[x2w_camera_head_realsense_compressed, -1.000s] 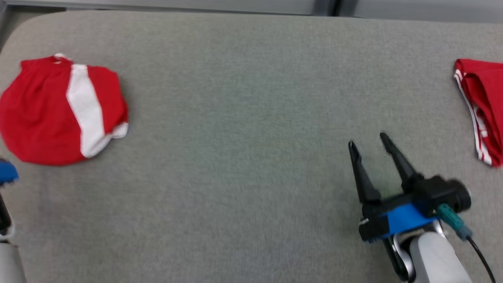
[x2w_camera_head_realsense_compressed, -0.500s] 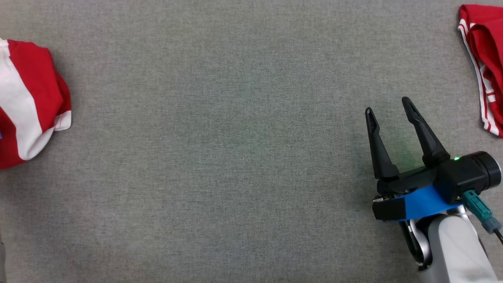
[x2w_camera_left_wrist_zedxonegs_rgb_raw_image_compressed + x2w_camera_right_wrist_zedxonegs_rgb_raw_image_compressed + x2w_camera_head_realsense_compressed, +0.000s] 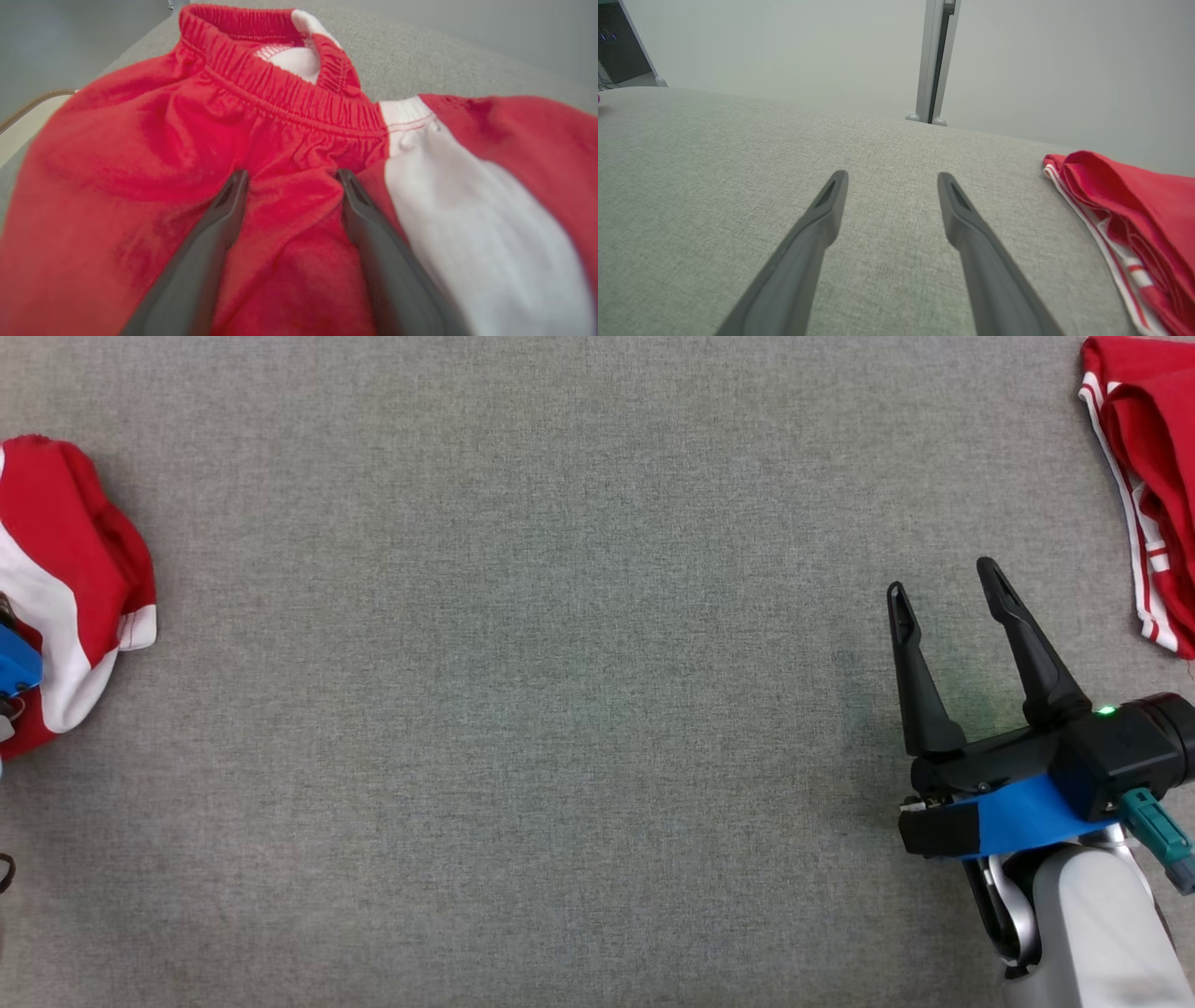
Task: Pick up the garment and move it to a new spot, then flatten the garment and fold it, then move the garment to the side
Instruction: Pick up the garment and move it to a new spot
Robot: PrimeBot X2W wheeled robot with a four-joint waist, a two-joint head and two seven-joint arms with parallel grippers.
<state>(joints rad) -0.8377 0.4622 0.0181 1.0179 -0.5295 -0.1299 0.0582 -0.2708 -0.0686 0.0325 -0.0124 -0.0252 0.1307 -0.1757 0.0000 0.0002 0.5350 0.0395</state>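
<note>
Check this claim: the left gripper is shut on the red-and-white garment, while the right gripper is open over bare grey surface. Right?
Not shut: the left wrist view shows the left gripper open, fingers spread over the red-and-white garment. The right gripper is open over the grey surface.

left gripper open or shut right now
Open. The left gripper has its fingers wide apart, tips at the crumpled red and white shorts.
</note>
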